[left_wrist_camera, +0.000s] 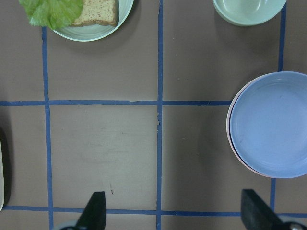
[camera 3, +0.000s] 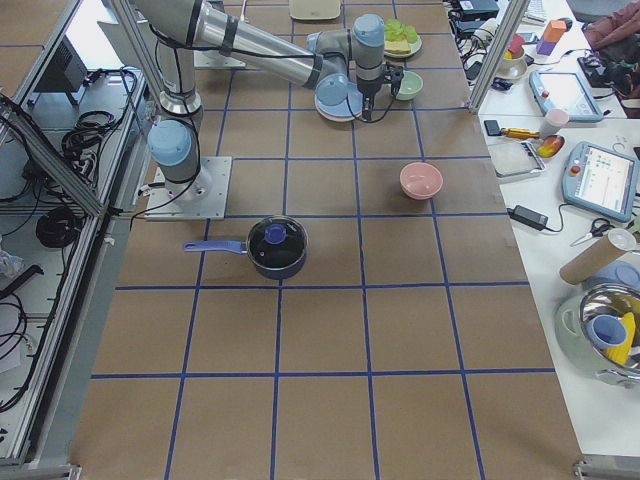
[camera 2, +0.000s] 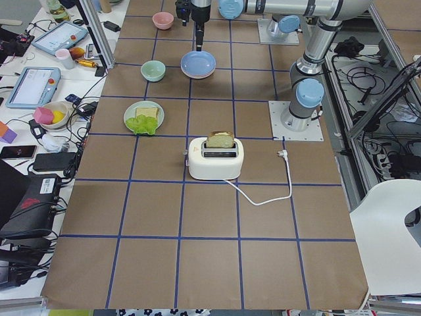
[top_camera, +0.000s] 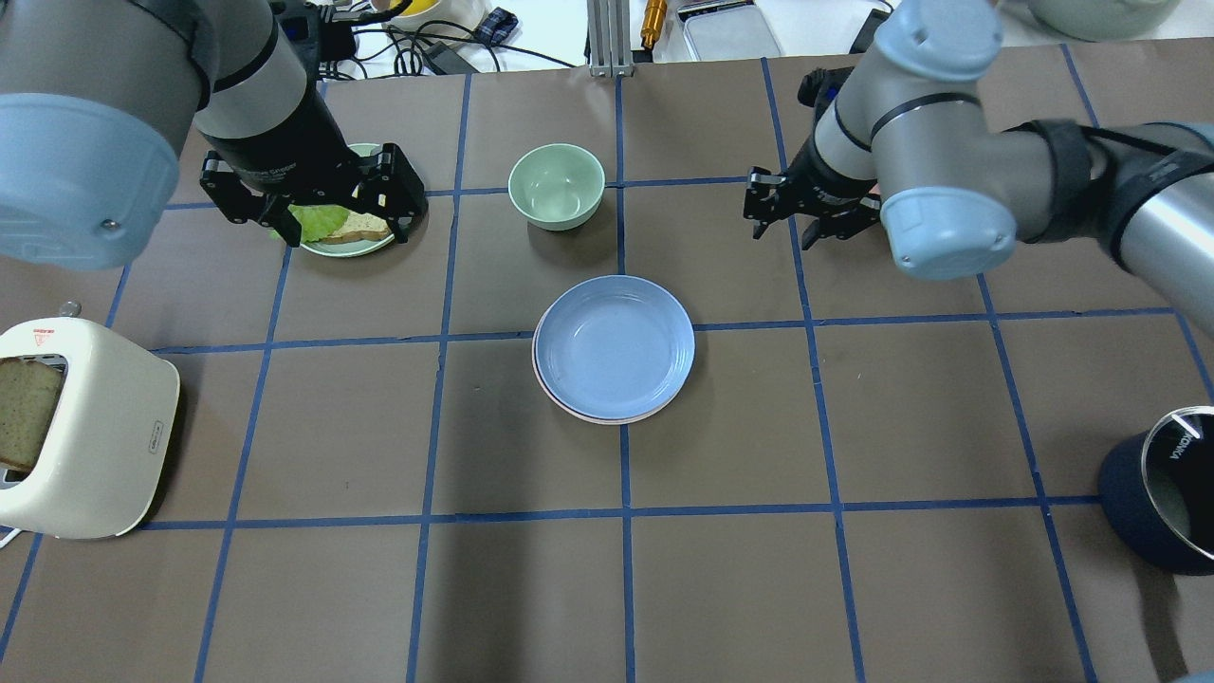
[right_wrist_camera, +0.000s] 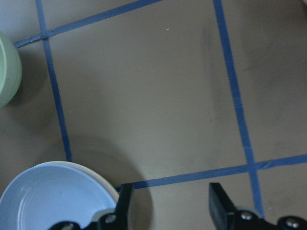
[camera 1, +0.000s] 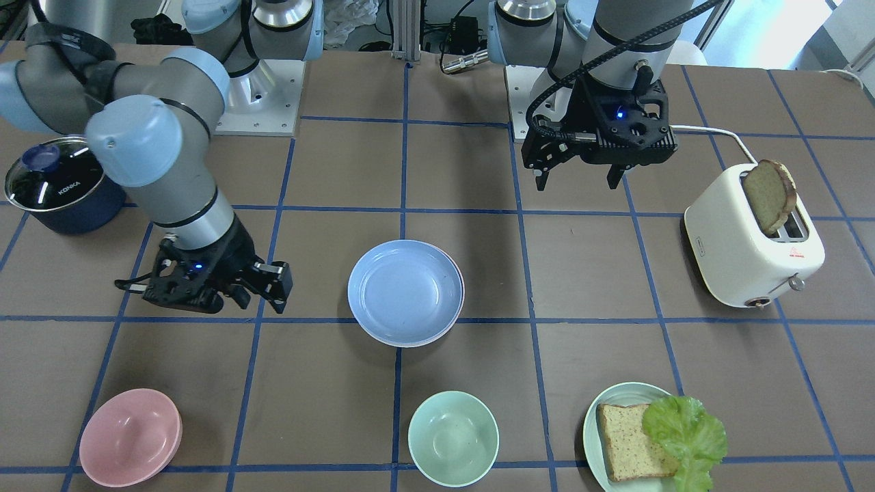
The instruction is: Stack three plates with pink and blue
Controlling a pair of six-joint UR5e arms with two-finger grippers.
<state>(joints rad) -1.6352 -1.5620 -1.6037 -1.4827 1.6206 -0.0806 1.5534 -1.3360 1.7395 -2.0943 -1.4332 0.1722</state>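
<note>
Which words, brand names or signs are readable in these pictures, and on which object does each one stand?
"KONKA": on the glass lid of the dark blue pot.
Red sign on the top of the toaster: too small to read.
Small dark mark on the toaster's side, in the overhead view: too small to read.
Pale lettering on the left arm's wrist: blurred, not readable.

The word "KONKA" stands in white letters on the glass lid (camera 1: 51,174) of the dark blue pot (camera 1: 76,217). The white toaster (camera 1: 738,254) carries a small red mark and a dark label, both too small to read.
</note>
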